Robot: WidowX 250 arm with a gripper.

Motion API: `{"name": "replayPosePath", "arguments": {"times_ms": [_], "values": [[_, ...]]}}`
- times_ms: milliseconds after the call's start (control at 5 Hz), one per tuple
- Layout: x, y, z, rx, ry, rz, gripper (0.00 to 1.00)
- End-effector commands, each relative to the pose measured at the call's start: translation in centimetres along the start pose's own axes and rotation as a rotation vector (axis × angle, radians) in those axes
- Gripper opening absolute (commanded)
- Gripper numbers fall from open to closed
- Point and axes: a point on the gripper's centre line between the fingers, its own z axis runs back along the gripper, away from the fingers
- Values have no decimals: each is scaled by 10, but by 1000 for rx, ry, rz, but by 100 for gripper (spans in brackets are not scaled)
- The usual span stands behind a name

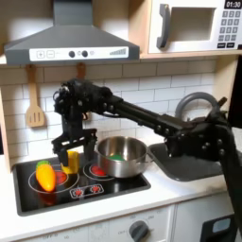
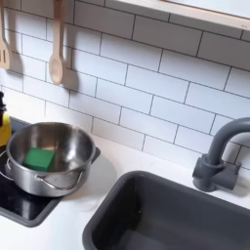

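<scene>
My gripper (image 1: 72,153) hangs over the back left of the black stovetop (image 1: 113,192), pointing down. Its fingers (image 1: 60,154) stand apart on either side of a small yellow object (image 1: 71,163), which rests low by the stove surface. That yellow object (image 2: 4,127) also sits at the second exterior view's left edge. An orange and yellow toy vegetable (image 1: 44,176) lies on the front left burner, just left of the gripper in the first exterior view. A silver pot (image 1: 121,157) stands to the gripper's right, with a green piece (image 2: 40,157) inside it.
A grey sink (image 2: 176,215) with a curved faucet (image 2: 217,156) lies right of the stove. Wooden utensils (image 2: 57,49) hang on the tiled wall. A range hood (image 1: 71,43) and a microwave (image 1: 194,26) sit overhead. The arm (image 1: 142,113) stretches across above the pot.
</scene>
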Motion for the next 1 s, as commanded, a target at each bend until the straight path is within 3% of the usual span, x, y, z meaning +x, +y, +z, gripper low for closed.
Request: {"name": "replayPosePath", "arguments": {"times_ms": [0, 400, 800], "values": [[12, -15, -7, -7, 1, -45, 100], [16, -15, -16, -20, 27, -28, 100], [23, -8, -12, -10, 24, 0, 100]]}}
